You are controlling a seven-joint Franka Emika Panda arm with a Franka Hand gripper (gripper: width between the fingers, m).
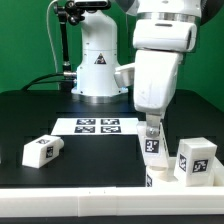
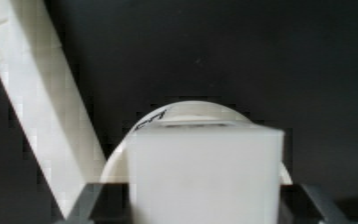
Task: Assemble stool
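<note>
Where the arm [image 1: 158, 60], the largest item in view, comes down over the near part of the table [image 1: 100, 160] toward the exterior view's right, its gripper [image 1: 152, 128] is pressed in on one stool leg. This gripped leg [image 1: 152, 146] stands upright, directly below the wrist, with a tag facing the camera. In the wrist view the same gripped leg [image 2: 197, 165] fills the space between the two dark fingers [image 2: 98, 200], which bear on its opposite sides. Its lower end rests on a white piece just below it. One marker board [image 1: 98, 126] lies flat on the table, farther back and to the exterior view's left of the gripper, apart from it. Legs counted: three. Besides the gripped leg, a second leg [image 1: 195, 158] stands upright just beside it on the exterior view's right, not touching it. A third leg [image 1: 43, 150] lies on its side well apart, near the exterior view's left edge. One white piece [image 1: 150, 182] shows at the near edge just below the gripped leg; its identity is not determinable. In the wrist view one rounded white part [image 2: 179, 112] shows beyond the gripped leg, with a dark mark at its edge; whether it is the seat cannot be told.
</note>
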